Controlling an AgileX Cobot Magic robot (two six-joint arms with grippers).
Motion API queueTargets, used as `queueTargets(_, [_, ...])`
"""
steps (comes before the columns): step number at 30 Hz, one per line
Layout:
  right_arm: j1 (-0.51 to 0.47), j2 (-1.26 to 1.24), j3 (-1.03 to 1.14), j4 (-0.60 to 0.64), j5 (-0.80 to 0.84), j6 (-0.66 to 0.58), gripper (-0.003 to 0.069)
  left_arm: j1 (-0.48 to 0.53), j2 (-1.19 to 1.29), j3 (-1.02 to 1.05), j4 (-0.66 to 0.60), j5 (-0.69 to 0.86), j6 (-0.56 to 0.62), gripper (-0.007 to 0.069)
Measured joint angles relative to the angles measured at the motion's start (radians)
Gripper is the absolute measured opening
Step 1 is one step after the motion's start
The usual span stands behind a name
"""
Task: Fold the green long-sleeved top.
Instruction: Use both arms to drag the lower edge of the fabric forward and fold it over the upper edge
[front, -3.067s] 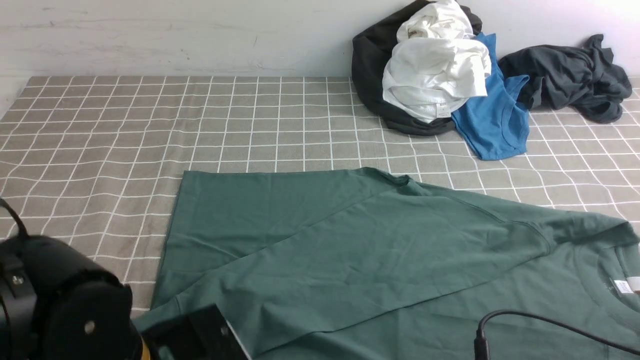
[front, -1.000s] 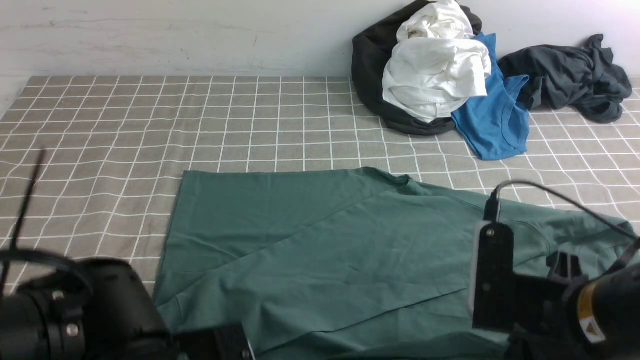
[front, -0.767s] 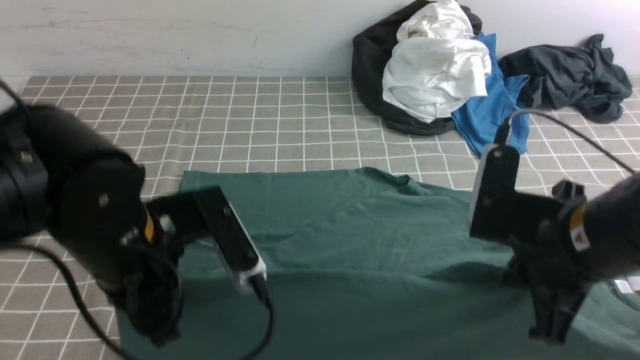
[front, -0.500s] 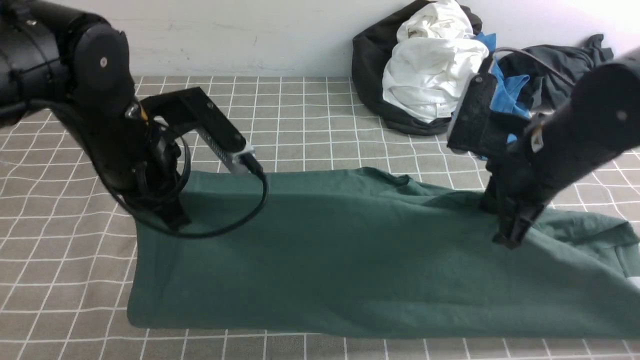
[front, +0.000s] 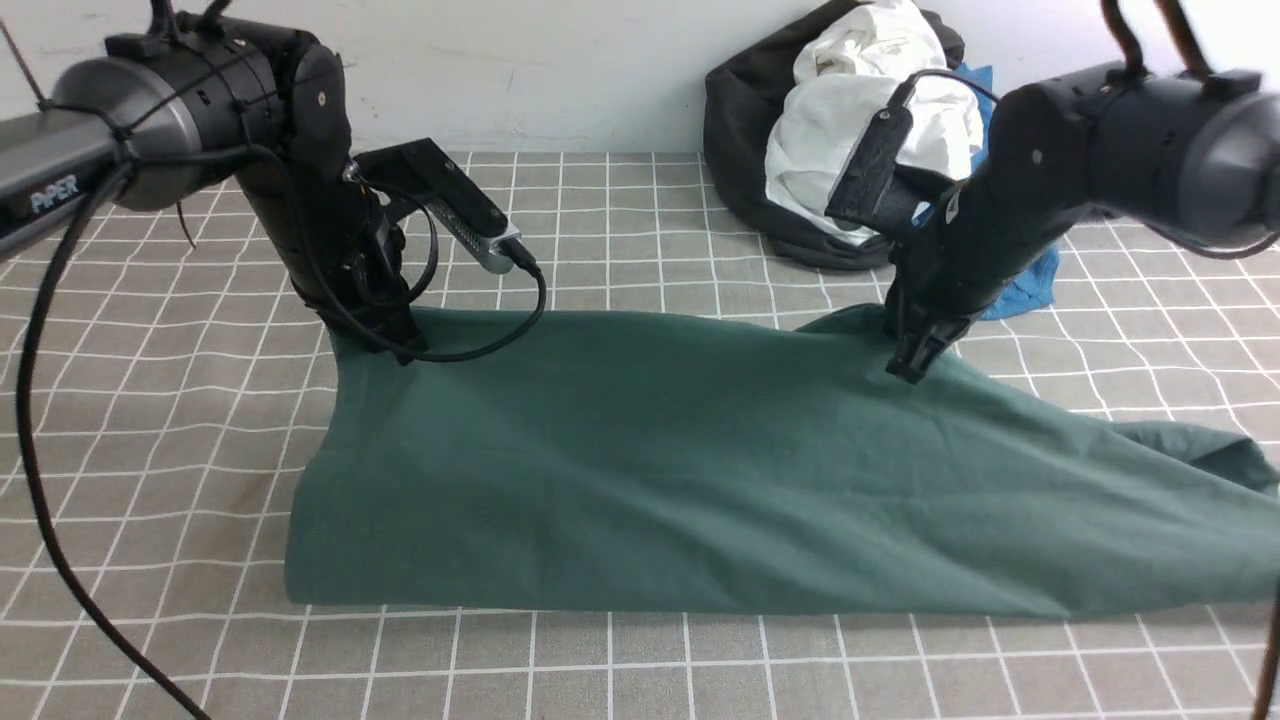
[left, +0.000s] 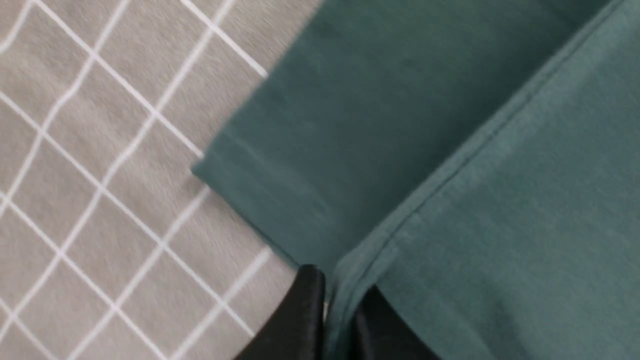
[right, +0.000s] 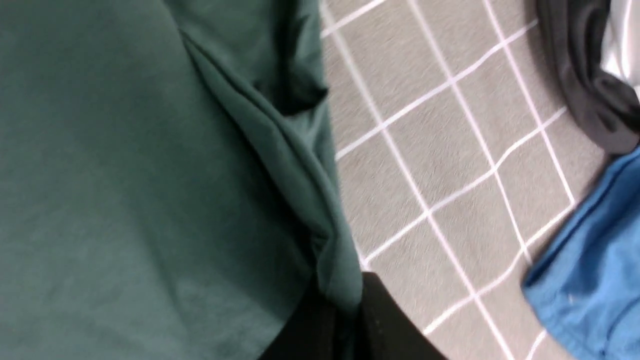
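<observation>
Front view: the green long-sleeved top (front: 650, 470) lies across the middle of the checked tablecloth (front: 620, 230). The left gripper (front: 398, 345) is clamped on its far left corner, and the right gripper (front: 912, 362) is clamped on the far edge towards the right. Both wrist views show cloth pinched between the black fingers. By the back wall lie a white garment (front: 860, 130), a black garment (front: 735, 150) and a blue tee (front: 1025, 285). The right arm (front: 1060, 160) hides part of this heap. A black cable (front: 480, 340) loops over the top's far left edge.
</observation>
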Motion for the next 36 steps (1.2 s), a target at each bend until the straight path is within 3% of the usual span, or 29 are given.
queueTargets(4, [-0.021,0.055,-0.022,0.055,-0.041,0.000,0.0054,0.006,0.050,-0.019,0.003,-0.061,0.000,0.0024])
queueTargets(10, [-0.040,0.066,-0.031,0.076,-0.051,0.061,0.0203,0.029,0.094,-0.030,0.004,-0.120,-0.029,0.0081])
queueTargets(12, [-0.041,0.033,-0.060,0.056,0.020,0.151,0.0287,0.041,0.096,-0.032,0.003,-0.122,-0.072,0.0149])
queueTargets(16, [-0.064,-0.050,-0.096,0.027,0.194,0.232,0.0358,0.044,0.096,-0.062,0.003,-0.081,-0.120,0.0249])
queueTargets(23, [-0.224,-0.149,-0.083,0.059,0.396,0.267,0.0374,0.040,0.096,-0.134,-0.126,0.068,-0.130,0.0360])
queueTargets(29, [-0.380,-0.192,0.084,0.147,0.398,0.269,0.0374,0.038,0.096,-0.138,-0.274,0.124,-0.066,0.0363])
queueTargets(36, [-0.414,-0.165,0.276,0.087,0.258,0.243,0.0374,0.038,0.096,-0.138,-0.293,0.126,-0.047,0.0363])
